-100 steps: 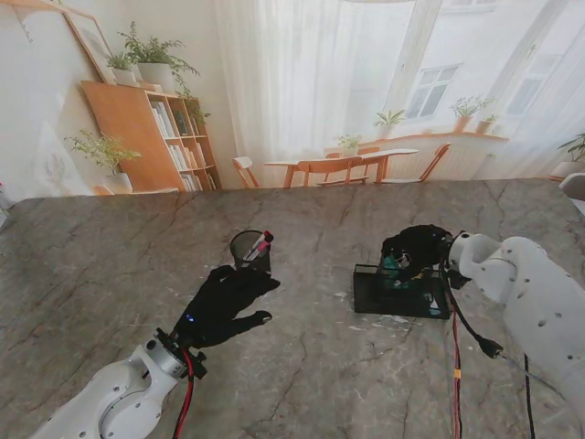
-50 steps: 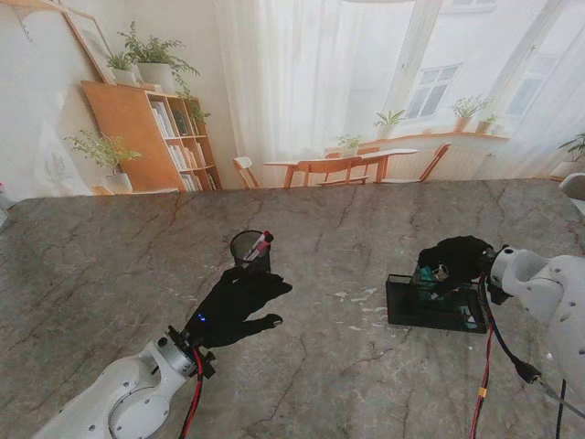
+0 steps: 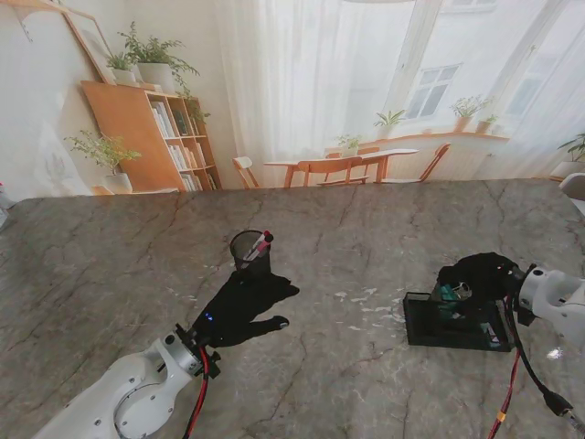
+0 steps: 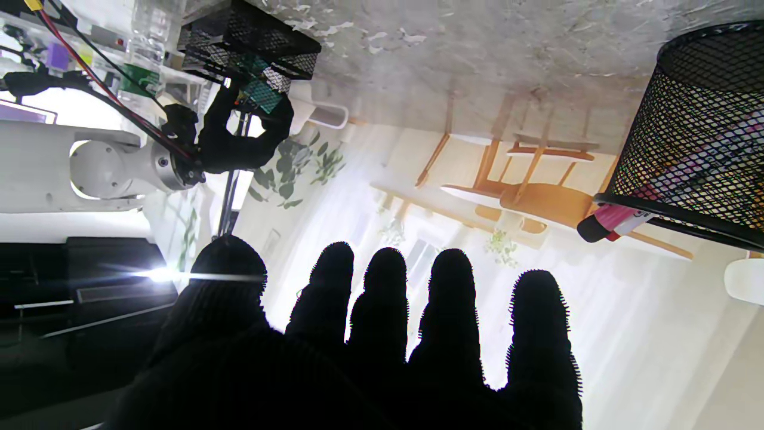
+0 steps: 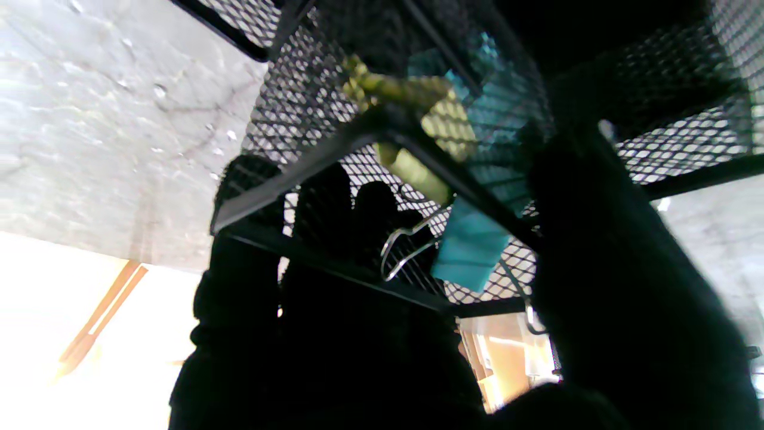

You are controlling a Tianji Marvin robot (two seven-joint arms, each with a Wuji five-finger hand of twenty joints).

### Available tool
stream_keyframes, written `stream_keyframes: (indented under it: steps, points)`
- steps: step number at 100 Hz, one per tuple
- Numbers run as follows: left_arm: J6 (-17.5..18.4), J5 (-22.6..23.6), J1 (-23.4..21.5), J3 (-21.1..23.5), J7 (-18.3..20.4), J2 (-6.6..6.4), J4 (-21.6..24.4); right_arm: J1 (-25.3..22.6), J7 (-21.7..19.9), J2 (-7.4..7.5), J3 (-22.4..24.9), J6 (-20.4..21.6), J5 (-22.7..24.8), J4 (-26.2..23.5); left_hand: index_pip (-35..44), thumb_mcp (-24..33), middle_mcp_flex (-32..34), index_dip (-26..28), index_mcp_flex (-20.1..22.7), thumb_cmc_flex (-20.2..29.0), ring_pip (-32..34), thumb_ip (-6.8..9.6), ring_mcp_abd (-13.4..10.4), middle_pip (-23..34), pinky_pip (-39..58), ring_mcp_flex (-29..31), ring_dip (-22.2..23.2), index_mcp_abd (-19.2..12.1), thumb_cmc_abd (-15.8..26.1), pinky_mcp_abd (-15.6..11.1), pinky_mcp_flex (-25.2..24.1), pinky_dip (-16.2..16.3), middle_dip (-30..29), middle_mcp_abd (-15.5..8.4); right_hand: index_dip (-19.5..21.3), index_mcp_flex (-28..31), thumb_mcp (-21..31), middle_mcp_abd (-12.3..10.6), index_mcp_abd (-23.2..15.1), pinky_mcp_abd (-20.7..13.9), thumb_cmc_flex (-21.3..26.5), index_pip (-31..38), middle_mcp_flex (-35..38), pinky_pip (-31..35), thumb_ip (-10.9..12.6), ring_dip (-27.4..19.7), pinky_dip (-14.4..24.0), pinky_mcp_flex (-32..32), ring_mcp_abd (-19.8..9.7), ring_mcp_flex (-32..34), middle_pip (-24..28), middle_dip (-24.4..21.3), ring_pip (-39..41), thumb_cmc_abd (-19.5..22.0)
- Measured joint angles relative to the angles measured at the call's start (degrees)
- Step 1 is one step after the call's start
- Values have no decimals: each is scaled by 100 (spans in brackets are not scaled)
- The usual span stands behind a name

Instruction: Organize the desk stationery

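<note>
A black mesh pen cup (image 3: 249,249) stands mid-table with a pink marker (image 3: 261,241) sticking out of it. My left hand (image 3: 245,304) lies just nearer to me than the cup, open, fingers spread, holding nothing. In the left wrist view the cup (image 4: 704,119) and marker (image 4: 609,220) sit beyond my fingertips (image 4: 385,269). At the right, my right hand (image 3: 477,274) is shut on the far rim of a black mesh tray (image 3: 452,325). The right wrist view shows the tray's rim (image 5: 310,173) with a teal binder clip (image 5: 471,245) and a yellow-green clip (image 5: 412,167) inside.
The marble table (image 3: 347,384) stretches wide around both hands. A red-and-black cable (image 3: 508,402) hangs by the right arm near the table's right edge. White flecks (image 3: 361,297) lie between the cup and the tray.
My right hand has dragged the mesh tray to the right and a little nearer to me. My left hand has crept slightly rightward beside the cup.
</note>
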State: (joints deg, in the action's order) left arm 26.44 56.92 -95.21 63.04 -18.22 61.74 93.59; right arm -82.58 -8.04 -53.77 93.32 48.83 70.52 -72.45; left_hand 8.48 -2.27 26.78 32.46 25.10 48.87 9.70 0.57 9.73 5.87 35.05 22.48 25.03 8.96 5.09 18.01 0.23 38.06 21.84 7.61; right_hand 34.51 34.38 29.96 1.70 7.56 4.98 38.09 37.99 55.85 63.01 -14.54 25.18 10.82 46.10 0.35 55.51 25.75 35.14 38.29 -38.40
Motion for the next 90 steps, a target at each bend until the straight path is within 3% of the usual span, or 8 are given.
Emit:
stream_keyframes:
  steps: [23,38,61,65,75,90]
  points:
    - [-1,1,14,-27,-19,1,-8,-234,50,3,128,-247,-6,-162,0,0,0,0,0,0,0,0,0,0,0,0,0,0,0,0,0,0,1,0,5,0,0,-3,-14,-2,0,0,0,-38,-54,1,-25,-80,-13,-19,5,1,-9,20]
    - [-1,3,15,-31,-19,2,-8,-254,15,9,108,-317,-111,-160,0,0,0,0,0,0,0,0,0,0,0,0,0,0,0,0,0,0,1,0,-303,-37,-1,-4,-29,-3,0,85,-127,99,-56,86,120,-304,-18,-217,15,31,-9,51]
    - [-1,18,-39,30,-55,3,17,-249,-50,22,126,-256,62,-213,0,0,0,0,0,0,0,0,0,0,0,1,0,0,0,0,0,0,1,0,-363,-503,-21,-36,-29,71,-1,247,-826,802,-58,118,722,-1220,-43,-947,103,98,-145,296]
    - [-1,19,-46,36,-55,3,18,-264,-16,22,147,-229,199,-254,0,0,0,0,0,0,0,0,0,0,0,1,0,0,0,0,0,0,1,0,-329,-637,-16,-57,-29,120,-62,247,-1069,846,-58,118,841,-1403,-52,-1099,189,-85,-90,362]
    - [-1,19,-54,42,-55,3,24,-351,-120,18,218,-243,211,-368,0,0,0,0,0,0,0,0,0,0,0,1,0,0,0,0,0,0,1,0,-56,-920,404,-58,-29,248,-197,-320,-1728,863,75,96,1072,-1923,-43,-1599,255,-538,-62,371]
    - [0,20,-58,46,-59,3,30,-496,-355,2,324,-374,116,-530,0,0,0,0,0,0,0,0,0,0,0,2,0,0,0,0,0,0,0,0,14,-1313,854,-9,-346,381,-417,-1027,-2451,882,354,89,1188,-2533,102,-2097,22,-665,-93,374]
